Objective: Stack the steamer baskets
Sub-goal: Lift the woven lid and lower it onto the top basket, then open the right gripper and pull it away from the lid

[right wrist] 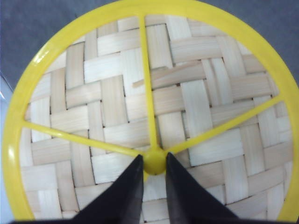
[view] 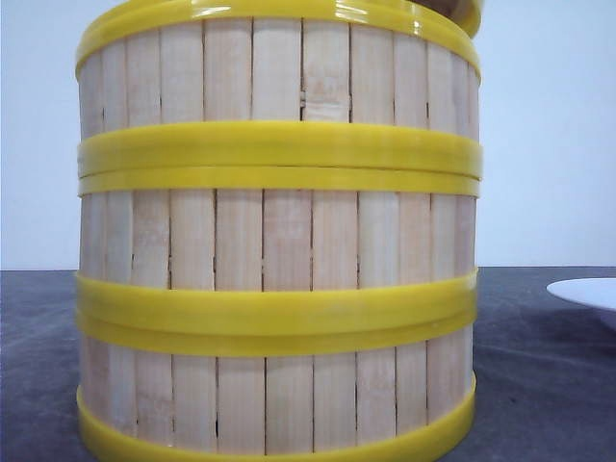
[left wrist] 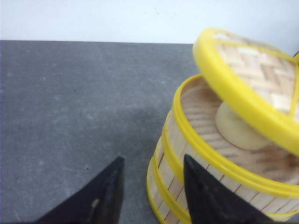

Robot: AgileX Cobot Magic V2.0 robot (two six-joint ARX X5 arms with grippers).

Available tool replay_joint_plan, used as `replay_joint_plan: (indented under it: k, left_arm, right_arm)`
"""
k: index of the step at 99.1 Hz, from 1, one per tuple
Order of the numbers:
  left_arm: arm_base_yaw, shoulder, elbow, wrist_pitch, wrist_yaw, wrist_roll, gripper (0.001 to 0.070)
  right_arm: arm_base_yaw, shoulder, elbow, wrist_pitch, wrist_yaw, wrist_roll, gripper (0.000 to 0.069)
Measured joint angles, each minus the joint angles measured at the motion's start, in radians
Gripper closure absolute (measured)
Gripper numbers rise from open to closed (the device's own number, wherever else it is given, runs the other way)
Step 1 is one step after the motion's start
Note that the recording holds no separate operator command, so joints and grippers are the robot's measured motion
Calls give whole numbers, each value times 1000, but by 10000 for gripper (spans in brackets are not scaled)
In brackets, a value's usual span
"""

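Note:
Three steamer baskets stand stacked close to the front camera: the top one [view: 279,72], the middle one [view: 279,241] and the bottom one [view: 279,399]. In the left wrist view the top basket [left wrist: 187,135] is uncovered, and a pale bun [left wrist: 236,128] lies inside it. My left gripper [left wrist: 153,158] is open beside the stack, one finger against the table, the other in front of the basket wall. A flat woven lid [right wrist: 154,93] hangs tilted over the top basket. My right gripper [right wrist: 153,158] is shut on the lid's yellow centre knob [right wrist: 154,163].
The stack rests on a dark grey table [left wrist: 70,102]. A white plate [view: 587,289] shows at the right edge of the front view. A pale wall runs behind the table.

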Motion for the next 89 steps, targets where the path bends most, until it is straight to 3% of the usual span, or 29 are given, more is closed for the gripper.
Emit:
replay_joint_plan:
  k: [89]
  left_arm:
    - [0,0,0,0,0,0,481]
  right_arm:
    - [19,85,0,-26,24,-32,638]
